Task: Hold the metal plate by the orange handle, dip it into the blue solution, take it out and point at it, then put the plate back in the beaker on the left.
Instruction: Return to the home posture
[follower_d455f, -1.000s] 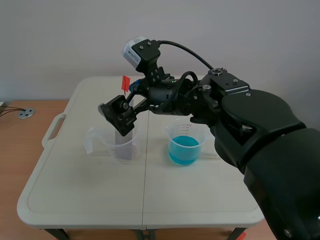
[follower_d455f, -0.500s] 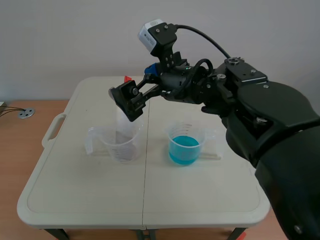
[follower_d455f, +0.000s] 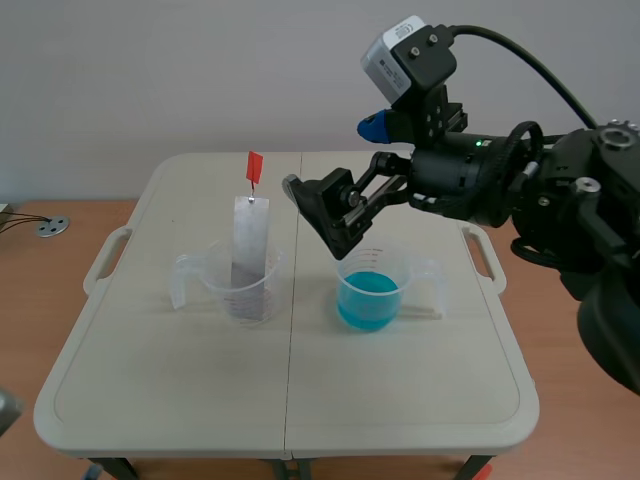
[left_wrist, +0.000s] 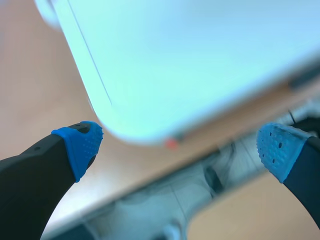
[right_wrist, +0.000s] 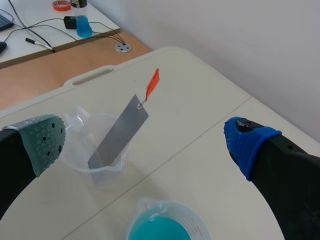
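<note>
Scene view: the right arm (follower_d455f: 520, 190) hung raised, its right gripper (follower_d455f: 335, 215) released above the blue solution (follower_d455f: 368, 298). The grey metal plate (follower_d455f: 249, 255) leaned in the left beaker (follower_d455f: 215, 285).

Left wrist view: the left gripper (left_wrist: 180, 145) gaped empty by the worktop (left_wrist: 175, 60) edge.

Right wrist view: an orange handle (right_wrist: 152, 83) topped the plate.

Lab: beaker (follower_d455f: 404, 272) of blue solution (follower_d455f: 367, 299)

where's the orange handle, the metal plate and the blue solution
orange handle (follower_d455f: 254, 167), scene view, middle of the tag.
metal plate (right_wrist: 120, 131), right wrist view, middle of its grey face.
blue solution (follower_d455f: 368, 300), scene view, middle of the liquid.
</note>
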